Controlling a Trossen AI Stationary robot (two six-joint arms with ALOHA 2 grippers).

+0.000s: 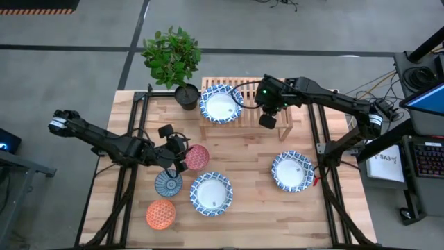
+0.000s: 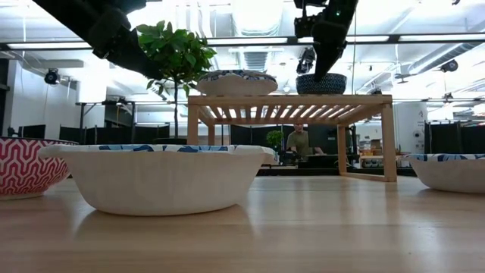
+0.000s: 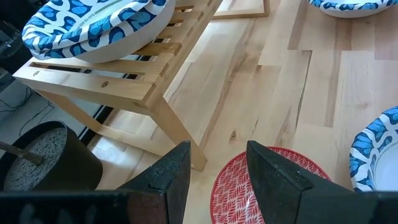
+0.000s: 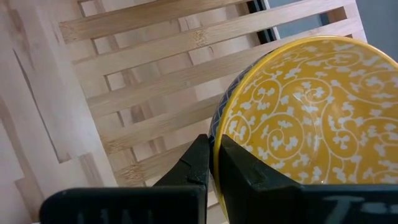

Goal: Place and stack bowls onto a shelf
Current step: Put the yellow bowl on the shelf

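The left gripper (image 1: 186,157) hangs at the table's (image 1: 257,208) left-centre with its fingers (image 3: 273,180) parted, released, well above the red bowl. At 6 o'clock from that gripper sits the teal bowl (image 1: 168,183), and the orange bowl (image 1: 160,214) lies further on toward 7 o'clock. A blue-rimmed bowl (image 1: 211,193) sits at 5 o'clock from the red one. At the table's far edge stands the plant pot (image 1: 186,96), and just at its 3 o'clock is the shelf (image 1: 284,121), carrying a second blue-rimmed bowl (image 1: 220,103) on its left end. The right gripper (image 4: 213,163) is over the shelf's right half, clenched on the rim of the yellow bowl (image 4: 298,118), which is at slat level in the low view. A third blue-rimmed bowl (image 1: 292,171) rests on the table at 5 o'clock from the shelf.
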